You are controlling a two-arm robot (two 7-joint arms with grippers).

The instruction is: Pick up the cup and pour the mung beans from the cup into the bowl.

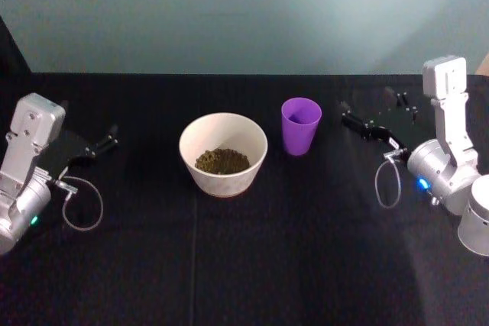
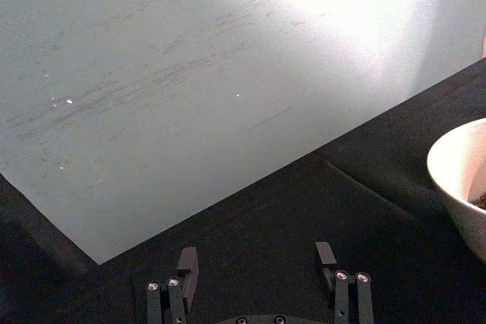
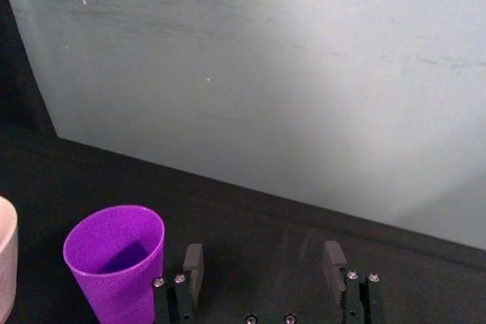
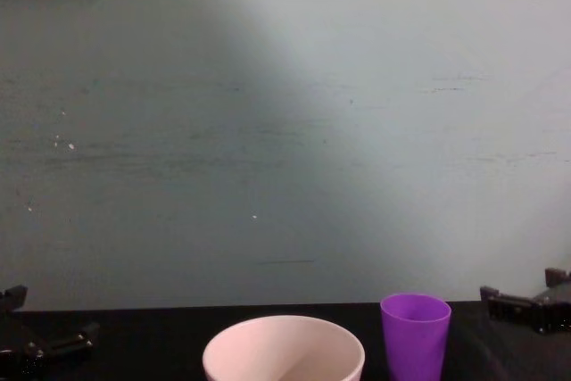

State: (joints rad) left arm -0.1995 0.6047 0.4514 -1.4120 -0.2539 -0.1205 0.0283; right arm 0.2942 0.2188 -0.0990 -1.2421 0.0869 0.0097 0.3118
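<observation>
— Holding anything in that right claw of yours?

— No. Its two dark fingers stand apart with nothing between them. My right arm reaches in from the right edge of the table, elbow bent, the claw pointing toward the cup and stopping just beside it without touching.

— And the left one?

— My left claw sits low at the left side — fingers apart, well clear of the bowl.

— Where do the cup and bowl stand?

— The cup stands upright on the black cloth, just to the right of the bowl and a little behind it. It's smooth purple plastic, tapered, no handle; what I see of its inside looks bare. The bowl is round, cream-white and thin-rimmed — wider than the cup, with a heap of small olive-green beans at its bottom.
</observation>
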